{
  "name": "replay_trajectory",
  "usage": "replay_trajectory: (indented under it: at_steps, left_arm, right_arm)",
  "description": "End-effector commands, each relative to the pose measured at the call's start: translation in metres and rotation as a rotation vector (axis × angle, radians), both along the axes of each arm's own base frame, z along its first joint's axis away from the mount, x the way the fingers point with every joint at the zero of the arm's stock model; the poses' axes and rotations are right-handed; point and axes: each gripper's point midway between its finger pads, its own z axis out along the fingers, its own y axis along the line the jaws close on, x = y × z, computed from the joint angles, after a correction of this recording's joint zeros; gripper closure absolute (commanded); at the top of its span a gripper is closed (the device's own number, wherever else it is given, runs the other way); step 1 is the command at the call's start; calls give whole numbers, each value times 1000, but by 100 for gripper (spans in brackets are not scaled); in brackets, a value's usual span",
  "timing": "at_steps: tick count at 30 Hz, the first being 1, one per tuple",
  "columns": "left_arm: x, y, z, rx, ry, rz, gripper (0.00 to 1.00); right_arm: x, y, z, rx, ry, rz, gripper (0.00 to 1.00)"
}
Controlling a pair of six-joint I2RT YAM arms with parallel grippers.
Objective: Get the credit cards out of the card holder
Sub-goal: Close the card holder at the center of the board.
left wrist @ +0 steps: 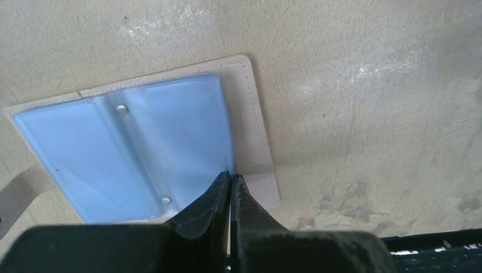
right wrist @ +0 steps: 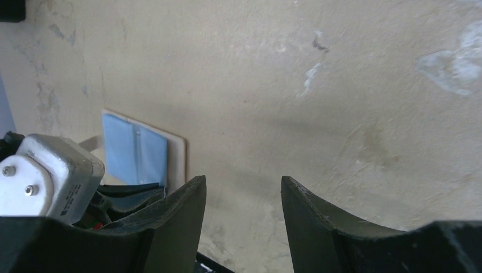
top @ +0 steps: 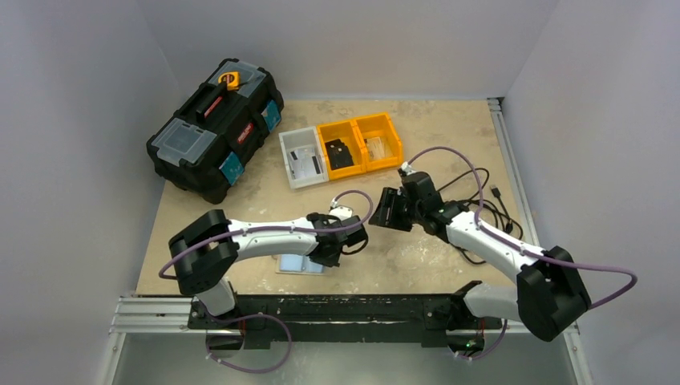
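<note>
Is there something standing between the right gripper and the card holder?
Yes: the left gripper, shut at the card holder's edge, sits on the side that faces the open right gripper.

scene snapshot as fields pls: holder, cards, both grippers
card holder: lying open and flat on the table, blue pockets up
credit cards: none visible outside the holder
left gripper: shut, tips at the blue pocket's edge; can't tell if a card is pinched
right gripper: open, holding nothing, over the table
background: black toolbox, grey bin, yellow bins
</note>
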Motion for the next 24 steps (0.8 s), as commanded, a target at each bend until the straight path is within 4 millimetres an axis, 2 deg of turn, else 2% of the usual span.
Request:
replay_trajectory:
  at_steps: [1,6,11,16,21,24]
  left_arm:
    - [4,-17,24,-137,-41,-13,100]
    - [3,-34,46,-330,-29,19,100]
    - [8,-30,64,-438,-29,75,100]
    - [7,-22,68,-538,5,133,100]
    - [5,-13,58,-596,53,189,100]
    - [2,-14,54,-640,81,206,100]
  right_arm:
    - [-11,28,9,113,-16,60,49]
    - [-31,52,-4,177,30,119,48]
    - [-42,62,-18,220,69,139,46]
    - [-45,64,-26,221,85,137,42]
    - [-46,61,-32,197,91,120,37]
    - [-49,64,-32,231,98,130,36]
